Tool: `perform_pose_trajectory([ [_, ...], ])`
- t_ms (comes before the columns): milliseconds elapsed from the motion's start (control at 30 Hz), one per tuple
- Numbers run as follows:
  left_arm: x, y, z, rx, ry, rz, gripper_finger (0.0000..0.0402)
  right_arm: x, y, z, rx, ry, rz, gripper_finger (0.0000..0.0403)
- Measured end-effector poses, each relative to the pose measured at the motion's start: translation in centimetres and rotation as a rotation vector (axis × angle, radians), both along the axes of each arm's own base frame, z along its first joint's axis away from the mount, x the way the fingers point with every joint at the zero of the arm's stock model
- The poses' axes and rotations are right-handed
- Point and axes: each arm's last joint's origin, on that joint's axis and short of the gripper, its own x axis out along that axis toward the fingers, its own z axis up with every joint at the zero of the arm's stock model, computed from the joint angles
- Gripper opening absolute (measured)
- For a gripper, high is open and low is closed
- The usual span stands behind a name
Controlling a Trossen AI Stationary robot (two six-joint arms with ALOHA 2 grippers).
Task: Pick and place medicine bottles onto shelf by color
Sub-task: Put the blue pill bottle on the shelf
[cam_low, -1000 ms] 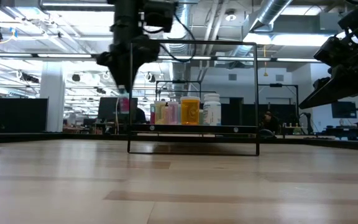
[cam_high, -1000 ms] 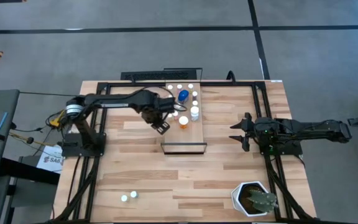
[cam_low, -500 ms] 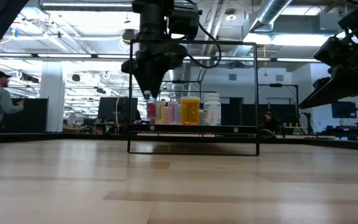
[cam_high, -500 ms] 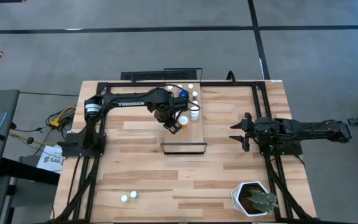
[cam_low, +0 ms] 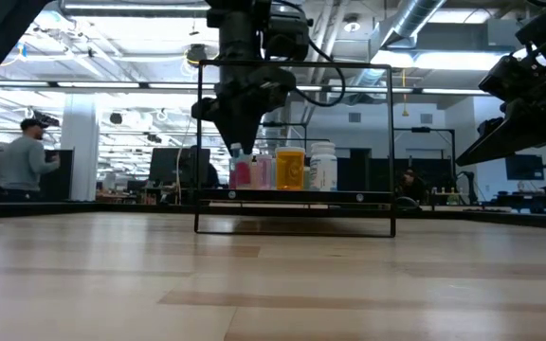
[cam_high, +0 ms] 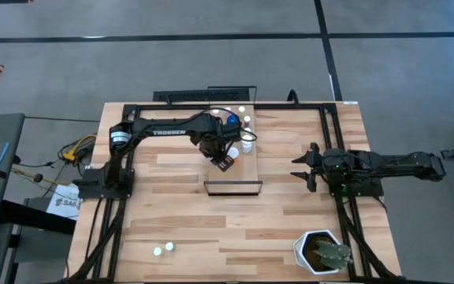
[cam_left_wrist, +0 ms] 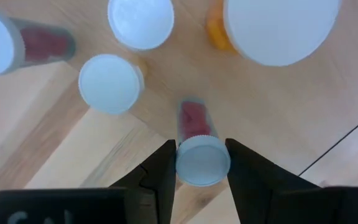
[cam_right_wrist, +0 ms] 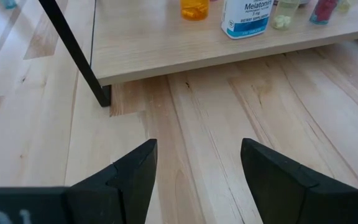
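Note:
My left gripper [cam_high: 224, 162] hangs over the shelf [cam_high: 235, 177], pointing down and shut on a small pink bottle [cam_left_wrist: 194, 121] with a white cap. In the low view the bottle [cam_low: 240, 170] hangs just above the shelf top; whether it touches I cannot tell. Several white-capped bottles [cam_high: 243, 130] and a blue one [cam_high: 232, 121] stand at the shelf's far end. Among them are an orange one [cam_low: 290, 169] and a white one [cam_low: 323, 167]. My right gripper [cam_high: 309, 166] waits open at the table's right side. My left gripper pinches the pink bottle's white cap [cam_left_wrist: 202, 163] between its two fingers [cam_left_wrist: 166, 165]. The fingers come from above and point down. The bottle hangs upright below them, over the shelf's bare wood beside the standing bottles.
Two small bottles [cam_high: 163, 249] lie on the table near its front left corner. A white hexagonal plant pot [cam_high: 321, 252] stands at the front right. A black frame [cam_low: 297, 142] rises around the shelf. A person [cam_low: 27, 161] stands in the room beyond the table.
My left gripper has carried the pink bottle toward the table's right edge, from beside the shelf to over it, sinking a little. The bottle has stayed upright in the shut fingers.

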Motion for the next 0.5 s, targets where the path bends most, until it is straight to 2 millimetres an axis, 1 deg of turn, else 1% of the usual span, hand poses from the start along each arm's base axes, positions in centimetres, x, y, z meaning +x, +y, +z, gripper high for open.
perform_pose_trajectory([
  [500, -0.17, 0.0, -0.18, 0.008, 0.019, 0.003, 0.011, 0.0, 0.0, 0.0, 0.0, 0.0, 0.0, 0.0255],
])
